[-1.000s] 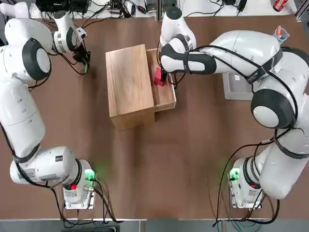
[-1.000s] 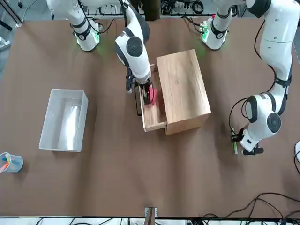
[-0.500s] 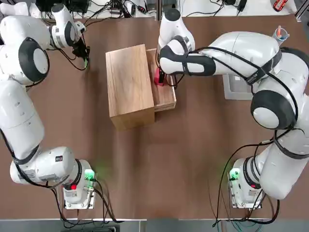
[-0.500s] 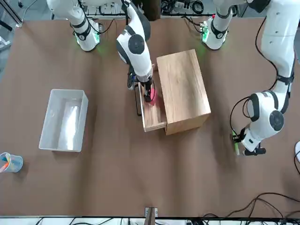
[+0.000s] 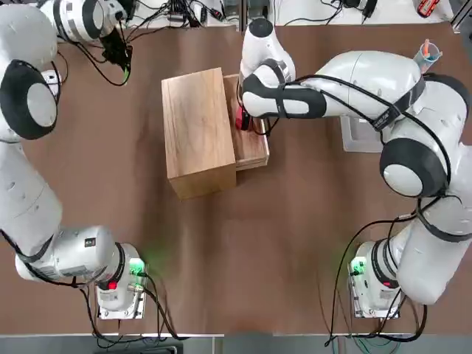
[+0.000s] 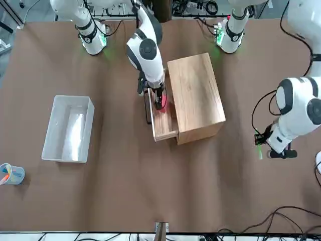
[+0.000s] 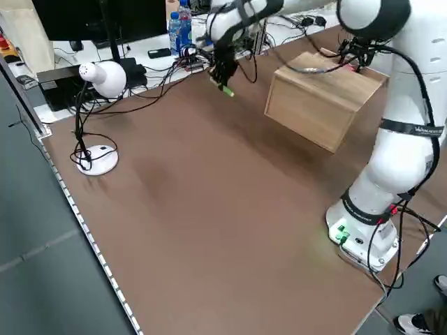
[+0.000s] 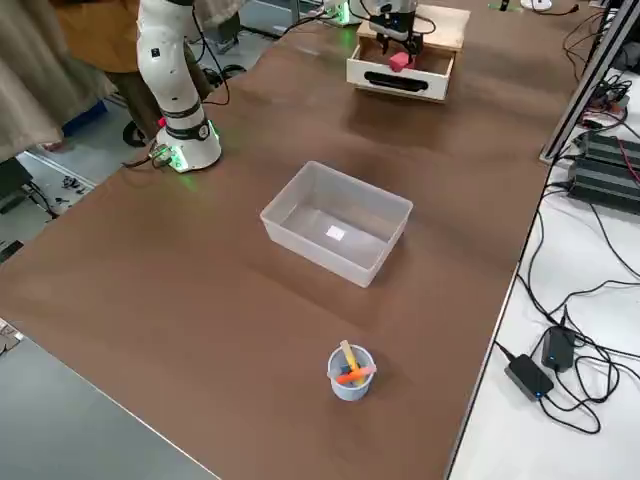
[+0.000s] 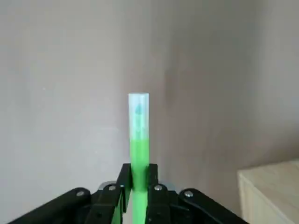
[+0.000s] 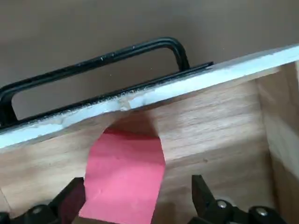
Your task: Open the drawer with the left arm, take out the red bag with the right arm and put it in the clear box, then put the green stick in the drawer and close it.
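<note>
Blue cup [image 8: 350,372], desk lamp [image 7: 100,78]

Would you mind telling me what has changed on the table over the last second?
The left gripper, shut on the green stick, lifted it well off the table. The right gripper stayed open over the red bag in the open drawer. The clear box stayed put.

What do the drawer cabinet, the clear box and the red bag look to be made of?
Cabinet: light unpainted wood, grain visible, matte. Clear box: translucent whitish plastic, probably rigid; the table shows through its walls. Red bag: smooth pink-red surface, possibly plastic film or paper; cannot tell which.
</note>
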Tool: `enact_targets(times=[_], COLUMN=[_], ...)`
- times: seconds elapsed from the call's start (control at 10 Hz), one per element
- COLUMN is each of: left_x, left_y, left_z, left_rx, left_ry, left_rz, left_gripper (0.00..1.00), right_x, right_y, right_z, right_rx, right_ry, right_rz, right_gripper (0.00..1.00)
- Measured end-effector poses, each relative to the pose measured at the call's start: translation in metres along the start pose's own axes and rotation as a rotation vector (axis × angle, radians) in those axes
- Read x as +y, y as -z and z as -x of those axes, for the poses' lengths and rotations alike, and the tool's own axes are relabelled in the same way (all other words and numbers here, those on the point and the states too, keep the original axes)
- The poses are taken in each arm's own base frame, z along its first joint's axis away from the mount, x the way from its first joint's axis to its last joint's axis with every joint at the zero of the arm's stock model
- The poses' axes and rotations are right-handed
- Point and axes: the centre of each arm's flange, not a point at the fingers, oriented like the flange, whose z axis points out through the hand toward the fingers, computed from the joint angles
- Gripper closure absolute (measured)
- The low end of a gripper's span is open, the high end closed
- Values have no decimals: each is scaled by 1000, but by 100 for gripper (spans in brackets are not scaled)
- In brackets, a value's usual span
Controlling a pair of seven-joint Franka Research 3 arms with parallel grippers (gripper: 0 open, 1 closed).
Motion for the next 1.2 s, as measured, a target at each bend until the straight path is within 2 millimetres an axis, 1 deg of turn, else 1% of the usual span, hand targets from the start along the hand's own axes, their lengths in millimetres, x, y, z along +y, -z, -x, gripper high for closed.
enact_targets(times=[0.3,0.5,0.6,0.7,0.8,1.0,1.1,1.2], left_x=[65,100,117,134,148,171,179,188], left_y=[64,104,118,126,130,133,135,139], left_z=[20,39,46,53,58,66,69,72], left_rx=[14,28,43,51,54,50,51,58], left_ry=[-92,-96,-78,-62,-50,-27,-12,8], left_rz=[9,3,3,4,6,10,12,16], left_gripper=[82,82,82,82,82,82,82,82], right_x=[2,6,8,6,6,4,3,3], right_y=[-4,-19,-27,-30,-30,-29,-28,-26], right_z=[1,3,4,4,4,4,4,5], right_rx=[5,20,27,27,27,26,25,25], right_ry=[3,9,11,11,10,7,6,8], right_rz=[4,16,21,20,20,17,16,17], right_gripper=[0,0,0,0,1,9,27,31])
